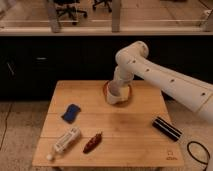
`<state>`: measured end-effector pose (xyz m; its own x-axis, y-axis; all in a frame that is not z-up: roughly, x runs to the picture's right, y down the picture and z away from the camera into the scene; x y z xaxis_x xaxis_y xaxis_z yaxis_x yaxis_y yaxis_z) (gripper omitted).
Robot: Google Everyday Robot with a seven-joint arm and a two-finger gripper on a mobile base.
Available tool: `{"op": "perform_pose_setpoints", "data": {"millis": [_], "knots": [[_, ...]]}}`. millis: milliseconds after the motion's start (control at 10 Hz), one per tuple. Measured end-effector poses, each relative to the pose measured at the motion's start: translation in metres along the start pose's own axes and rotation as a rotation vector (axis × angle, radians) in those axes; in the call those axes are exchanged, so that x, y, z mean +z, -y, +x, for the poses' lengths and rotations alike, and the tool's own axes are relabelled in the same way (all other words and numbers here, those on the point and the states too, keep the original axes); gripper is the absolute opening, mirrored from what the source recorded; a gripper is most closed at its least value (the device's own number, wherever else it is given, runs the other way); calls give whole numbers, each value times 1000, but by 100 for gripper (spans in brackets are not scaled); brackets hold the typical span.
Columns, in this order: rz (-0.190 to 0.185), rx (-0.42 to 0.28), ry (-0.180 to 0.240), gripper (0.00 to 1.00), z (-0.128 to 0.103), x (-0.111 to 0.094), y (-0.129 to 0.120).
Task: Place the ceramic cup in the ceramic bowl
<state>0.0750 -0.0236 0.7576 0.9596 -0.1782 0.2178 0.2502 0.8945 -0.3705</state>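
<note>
The pale whitish ceramic cup (114,95) hangs at the end of my white arm, right over the orange-red ceramic bowl (129,92) at the back middle of the wooden table (125,120). The cup covers most of the bowl; only the bowl's rim shows to the cup's left and right. My gripper (116,88) comes down from above and is shut on the cup. I cannot tell whether the cup touches the bowl's floor.
A blue sponge (71,112) lies on the table's left. A white bottle-like tube (65,141) and a dark red-brown item (93,143) lie at the front left. A black bar-shaped object (166,128) lies at the right. A black cable (200,150) lies on the floor.
</note>
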Motion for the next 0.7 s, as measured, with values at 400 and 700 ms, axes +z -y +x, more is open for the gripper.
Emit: {"op": "perform_pose_setpoints", "data": {"millis": [400,700], "knots": [[-7,19,-27,0,12,21,35],[-15,38,-47,0,25,35,54]]}}
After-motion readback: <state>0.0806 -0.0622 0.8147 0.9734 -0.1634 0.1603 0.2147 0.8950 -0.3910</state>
